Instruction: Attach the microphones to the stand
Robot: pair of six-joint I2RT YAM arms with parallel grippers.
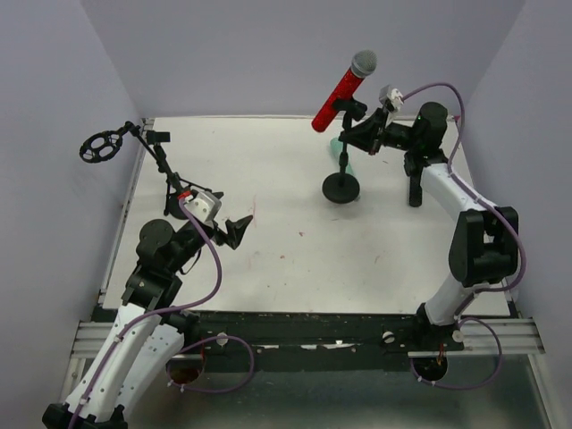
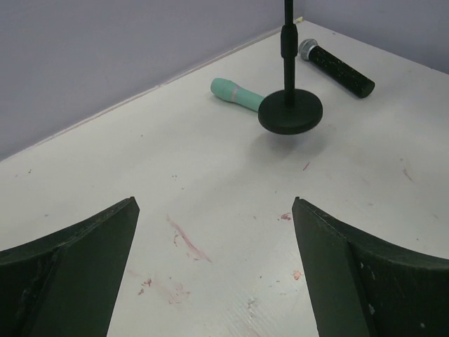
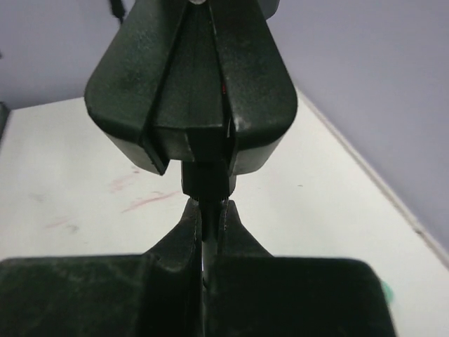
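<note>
red microphone [image 1: 344, 88] seated in stand clip [image 1: 350, 108] | my right end effector [image 3: 210, 214] narrow, pinching the pole below that clip | my left end effector [image 2: 214, 203] wide | mint-green microphone [image 2: 235, 93], black microphone [image 2: 337, 68] on bench [image 2: 210, 154] | ease off slowly, clip steady

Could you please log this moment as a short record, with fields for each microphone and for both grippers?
red microphone: in the clip on the stand, tilted, head up
mint microphone: lying on the table by the stand base
black microphone: lying on the table, unattached
left gripper: open, empty
right gripper: shut on the pole below the clip
</note>
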